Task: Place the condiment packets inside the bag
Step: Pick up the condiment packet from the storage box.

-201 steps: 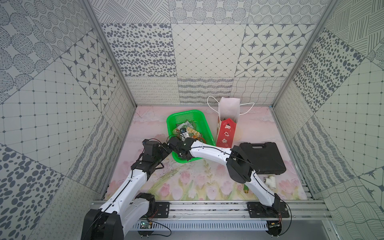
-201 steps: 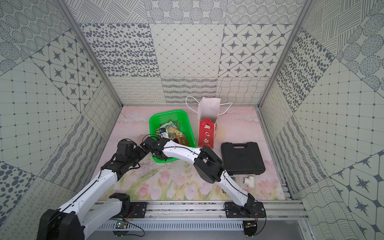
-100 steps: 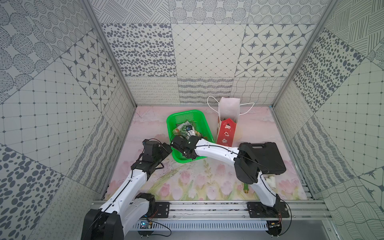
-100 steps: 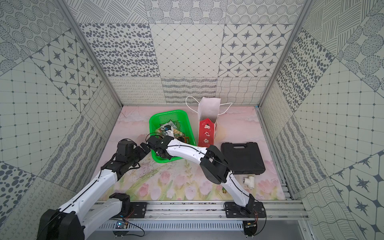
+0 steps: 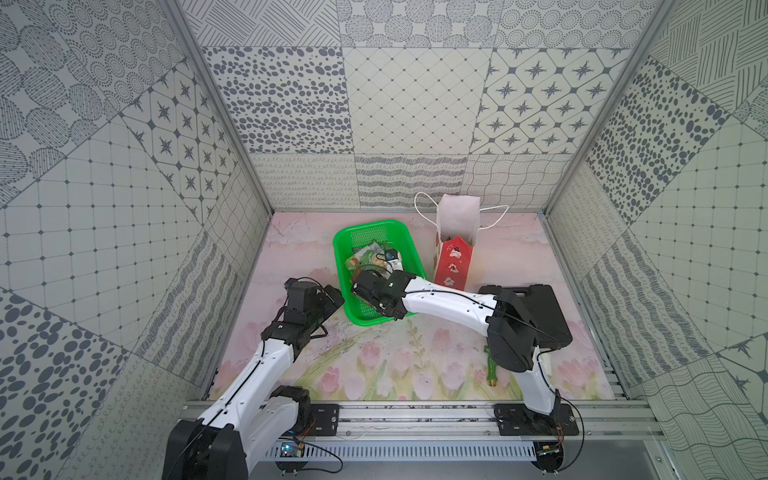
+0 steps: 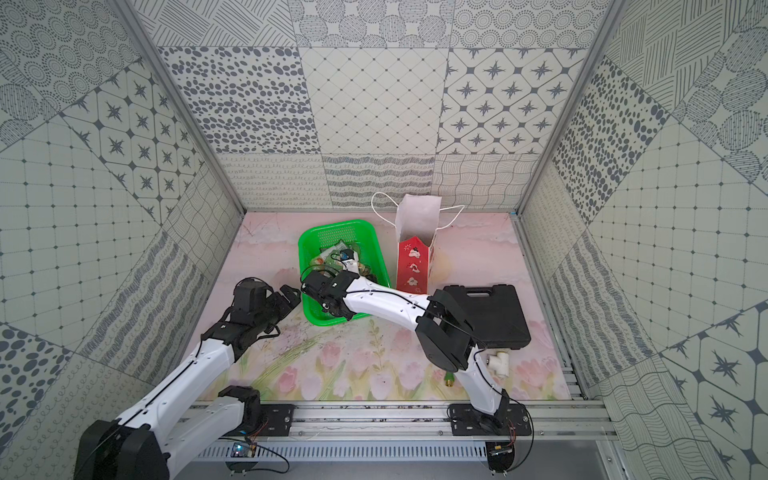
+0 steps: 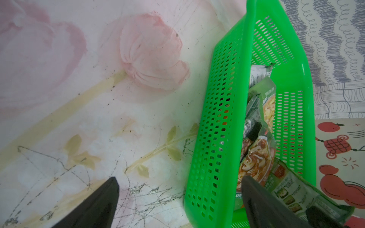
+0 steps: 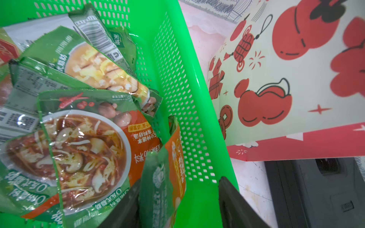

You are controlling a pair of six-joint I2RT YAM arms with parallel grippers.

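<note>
Several green and orange condiment packets [image 5: 368, 257] [image 6: 328, 257] [image 8: 85, 148] lie heaped in a green mesh basket [image 5: 374, 224] [image 6: 336, 224]. My right gripper [image 5: 368, 291] [image 8: 180, 179] is down inside the basket by its bag-side wall, open. One packet [image 8: 164, 177] stands on edge against one finger, with a wide gap to the other. The bag [image 5: 453, 266] [image 6: 413, 266] [image 8: 276, 79] stands upright just right of the basket, mouth open. My left gripper [image 5: 332, 297] [image 7: 179, 178] is wide open, straddling the basket's near-left wall [image 7: 217, 138].
A black plastic case [image 5: 528, 307] [image 6: 486, 311] lies right of the bag, under my right arm's elbow. A white pipe fitting [image 6: 498, 363] and a small green part [image 5: 492, 365] lie near the right arm's base. Patterned walls close in three sides.
My right gripper has moved from the basket's near-left corner deeper in, toward its bag-side wall, and its jaws have narrowed. The left arm has stayed put.
</note>
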